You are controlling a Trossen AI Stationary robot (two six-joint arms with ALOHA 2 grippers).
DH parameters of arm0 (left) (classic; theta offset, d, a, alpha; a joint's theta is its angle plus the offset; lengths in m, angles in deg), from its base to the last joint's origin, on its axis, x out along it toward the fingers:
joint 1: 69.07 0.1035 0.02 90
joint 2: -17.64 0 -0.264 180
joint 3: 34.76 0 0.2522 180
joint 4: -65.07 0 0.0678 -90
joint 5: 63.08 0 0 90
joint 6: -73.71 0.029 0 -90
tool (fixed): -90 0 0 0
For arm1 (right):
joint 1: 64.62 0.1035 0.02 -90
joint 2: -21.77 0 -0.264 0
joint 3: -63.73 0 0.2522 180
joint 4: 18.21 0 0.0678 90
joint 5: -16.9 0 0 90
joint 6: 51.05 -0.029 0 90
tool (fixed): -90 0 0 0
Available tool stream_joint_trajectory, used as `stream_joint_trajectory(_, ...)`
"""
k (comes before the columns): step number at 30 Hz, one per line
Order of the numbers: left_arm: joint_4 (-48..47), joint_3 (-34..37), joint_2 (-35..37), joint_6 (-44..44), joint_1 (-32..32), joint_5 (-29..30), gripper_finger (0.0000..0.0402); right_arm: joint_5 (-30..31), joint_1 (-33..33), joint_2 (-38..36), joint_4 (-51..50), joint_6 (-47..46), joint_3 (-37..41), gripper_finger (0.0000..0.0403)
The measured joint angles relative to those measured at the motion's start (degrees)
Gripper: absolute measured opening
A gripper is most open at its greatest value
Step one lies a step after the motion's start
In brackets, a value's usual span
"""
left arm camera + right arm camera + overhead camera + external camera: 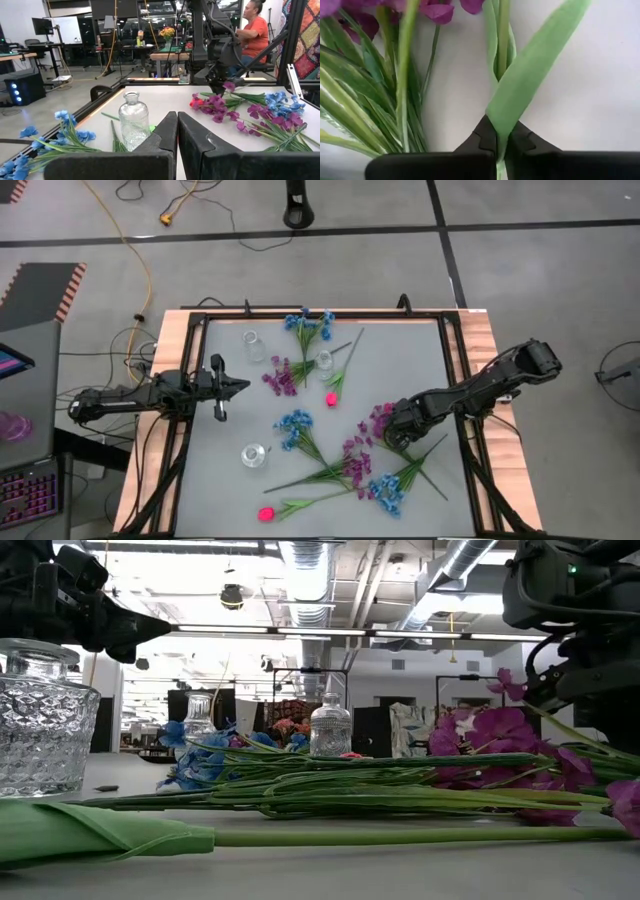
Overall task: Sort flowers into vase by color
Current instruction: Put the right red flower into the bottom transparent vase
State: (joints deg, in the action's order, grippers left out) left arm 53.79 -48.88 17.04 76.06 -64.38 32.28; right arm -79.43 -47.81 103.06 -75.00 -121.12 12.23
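The flowers (330, 450) lie scattered flat on the grey worktop (400, 370): a blue stem (307, 326) near the far edge, a purple stem (282, 374) and a pink-red tulip (332, 396) toward the middle, and a tangle of blue, purple and tulip stems spreading toward the near right corner. A second tulip bud (266, 514) lies by the near edge. Three clear glass vases stand upright and hold no flowers: one (254, 346) near the far left corner, one (324, 360) just beside the far stems, one (254, 454) toward the near left.

The right end effector (500, 145) is low over the purple stem (382, 420) on the right side, its fingers clenched on a green leaf (530, 75) of a tulip beside that stem; in the low view the purple blooms (500, 730) sit raised beside it.

The left end effector (235, 387) hangs above the left side of the worktop, fingers clenched together with nothing between them, pointing toward the middle. A person (252, 30) sits in the room beyond.
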Motion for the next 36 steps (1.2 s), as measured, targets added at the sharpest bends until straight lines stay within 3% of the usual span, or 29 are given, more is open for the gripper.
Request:
stream_joint_trajectory(7,-0.01,0.00,0.00,-0.01,0.00,0.00,0.0000,0.02,-0.72,0.04,-1.03,0.32,-1.20,0.0039)
stream_joint_trajectory(16,-0.01,0.00,0.00,-0.01,0.01,0.00,0.0000,1.16,-4.48,0.04,-12.61,10.45,-10.72,0.0036)
stream_joint_trajectory(24,0.00,0.00,0.00,0.00,0.00,0.00,0.0000,8.12,-8.33,0.04,-23.01,18.18,-21.20,0.0040)
stream_joint_trajectory(36,0.02,0.00,0.00,0.00,0.02,0.00,0.0000,18.69,-13.67,0.04,-16.95,32.79,-31.31,0.0040)
